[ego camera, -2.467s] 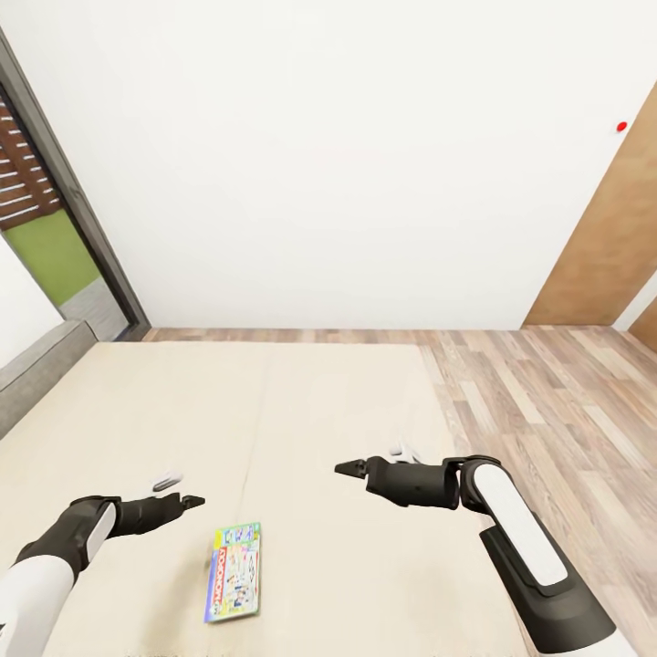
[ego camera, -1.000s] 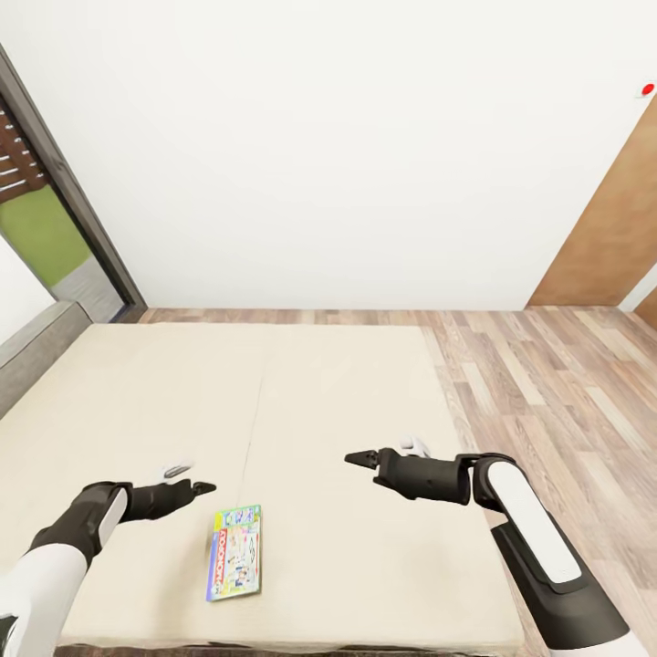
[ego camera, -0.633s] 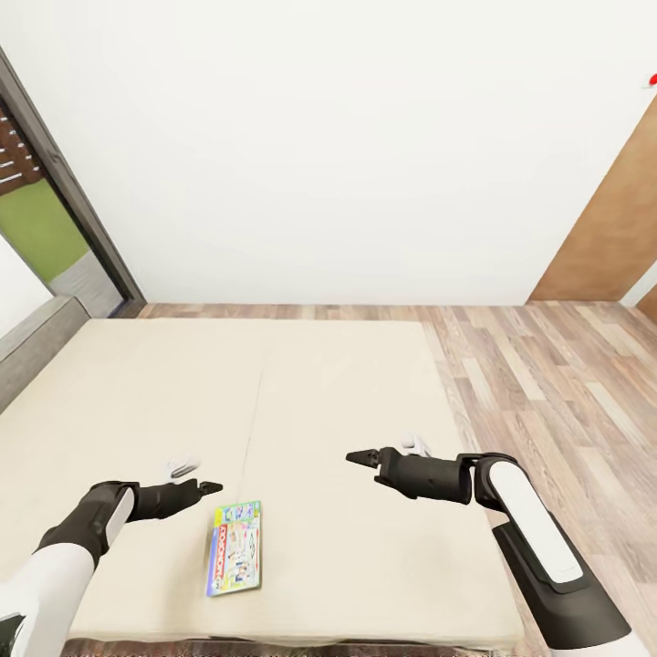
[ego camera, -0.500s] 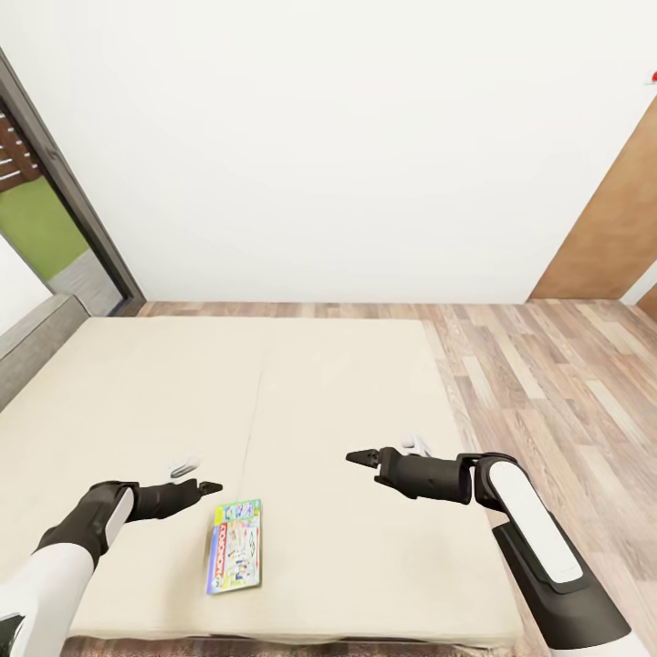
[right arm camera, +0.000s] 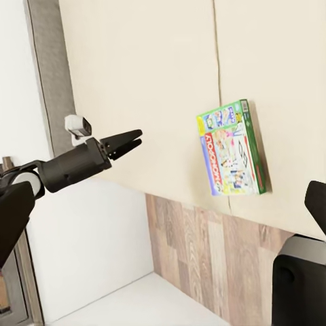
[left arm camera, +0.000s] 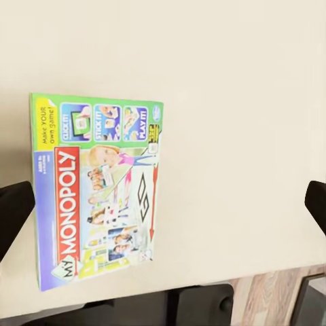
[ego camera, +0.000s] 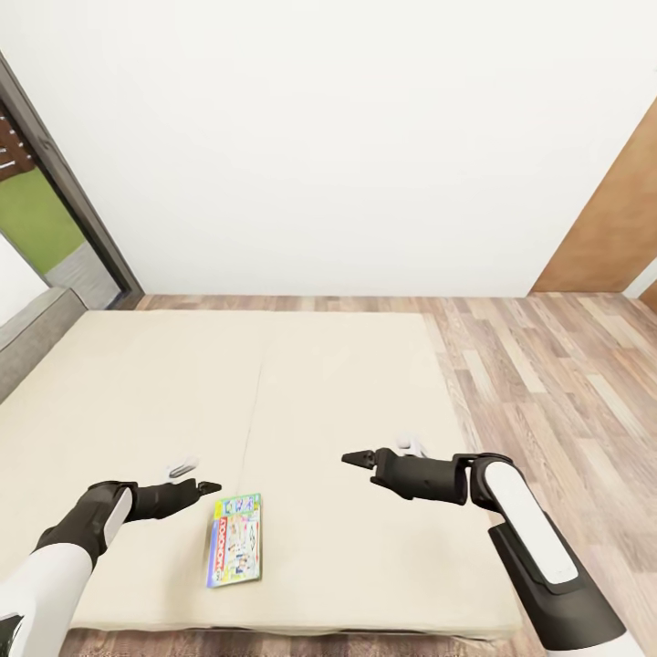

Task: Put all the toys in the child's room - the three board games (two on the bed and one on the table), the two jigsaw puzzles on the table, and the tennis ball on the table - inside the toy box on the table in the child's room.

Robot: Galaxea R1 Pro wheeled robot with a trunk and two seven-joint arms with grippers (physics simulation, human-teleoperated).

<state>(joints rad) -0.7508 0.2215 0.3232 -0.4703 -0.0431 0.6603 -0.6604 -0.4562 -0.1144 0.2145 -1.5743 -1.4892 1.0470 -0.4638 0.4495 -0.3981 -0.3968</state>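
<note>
One board game, a green-edged Monopoly box [ego camera: 234, 540] [left arm camera: 98, 190] [right arm camera: 232, 148], lies flat on the beige bed [ego camera: 347, 383] close to its near edge. My left gripper [ego camera: 212, 488] [left arm camera: 165, 207] [right arm camera: 132, 140] hovers open just left of the box's far end, its fingers spread wide above the box in the left wrist view. Well to the right of the box, my right gripper [ego camera: 354, 458] [right arm camera: 163, 210] hangs open over bare mattress with nothing between its fingers. The table, toy box, jigsaw puzzles and tennis ball are out of view.
Wood-plank floor [ego camera: 547, 383] runs along the bed's right side and behind it up to a white wall [ego camera: 347, 164]. A brown door panel [ego camera: 611, 228] stands at the right, a dark-framed glass door [ego camera: 64, 210] at the left, and the grey bed frame [ego camera: 27, 333] beside it.
The camera has shifted, so the bed's near edge and the floor below it now show. My left gripper has crept closer to the box's far end. The box and right arm stay put.
</note>
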